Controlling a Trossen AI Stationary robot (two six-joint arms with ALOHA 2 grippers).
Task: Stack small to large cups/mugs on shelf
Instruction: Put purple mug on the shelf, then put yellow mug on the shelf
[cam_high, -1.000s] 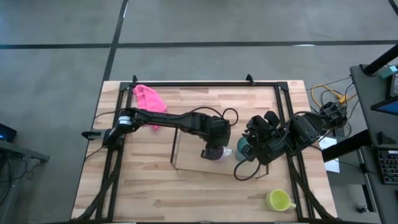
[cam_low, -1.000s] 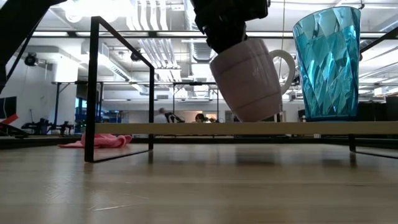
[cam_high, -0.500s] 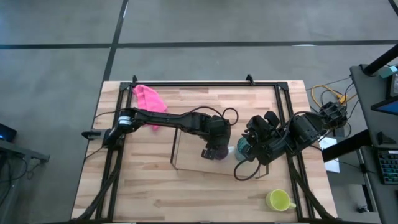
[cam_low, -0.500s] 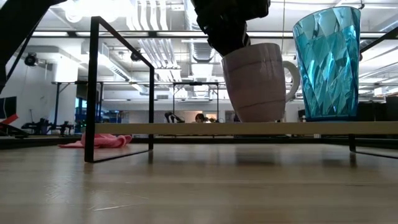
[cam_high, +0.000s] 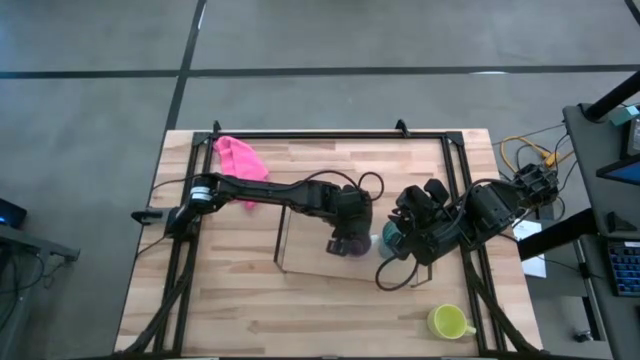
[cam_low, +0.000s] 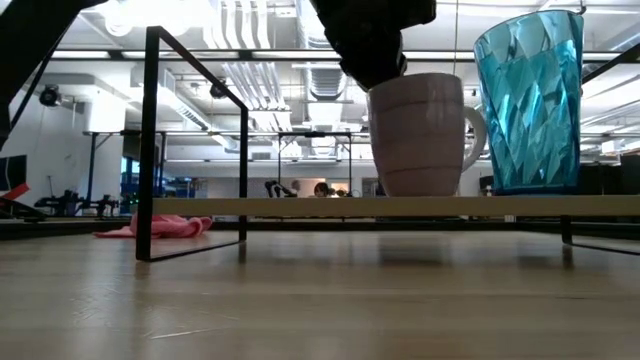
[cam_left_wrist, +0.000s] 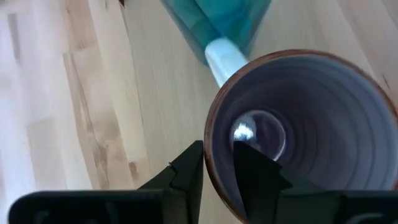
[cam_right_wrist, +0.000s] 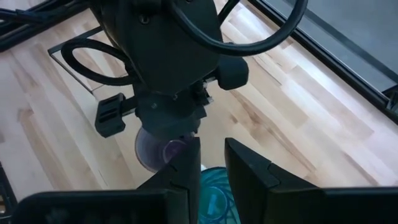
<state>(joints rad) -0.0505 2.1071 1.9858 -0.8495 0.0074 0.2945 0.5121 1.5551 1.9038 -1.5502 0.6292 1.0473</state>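
The small purple mug (cam_low: 418, 135) stands upright on the shelf's light wood-coloured panel (cam_low: 300, 206), its handle (cam_low: 476, 125) turned toward the tall teal tumbler (cam_low: 528, 100), which stands on the same panel just beside it. My left gripper (cam_left_wrist: 217, 171) comes down from above and is open around the mug's rim. My right gripper (cam_right_wrist: 211, 171) hangs over the tumbler (cam_right_wrist: 216, 190), its fingers close together with teal showing between them. The yellow mug (cam_high: 448, 321) stands on the table near the right front corner. My left gripper straddles the mug's rim (cam_left_wrist: 208, 163) about a quarter turn round from the handle, one finger inside the mug (cam_left_wrist: 255, 171) and one outside (cam_left_wrist: 186, 171). The fingers point down from above. The mug stands upright with its base on the shelf panel. My right gripper comes at the tumbler's top (cam_right_wrist: 214, 183) from above with its fingers pointing down. The fingers hide the place of contact, so which part of the rim they have cannot be told. The tumbler stands upright on the shelf panel.
A pink cloth (cam_high: 240, 157) lies at the table's far left, also low in the low view (cam_low: 165, 226). The shelf's black wire end frame (cam_low: 150, 140) stands left of the mug. The table's black frame (cam_high: 330, 133) runs along its edges.
My left gripper has tipped the purple mug from tilted to upright, set its base flat on the shelf panel, and carried it a little toward the tumbler. The mug's handle now stands close to the tumbler.
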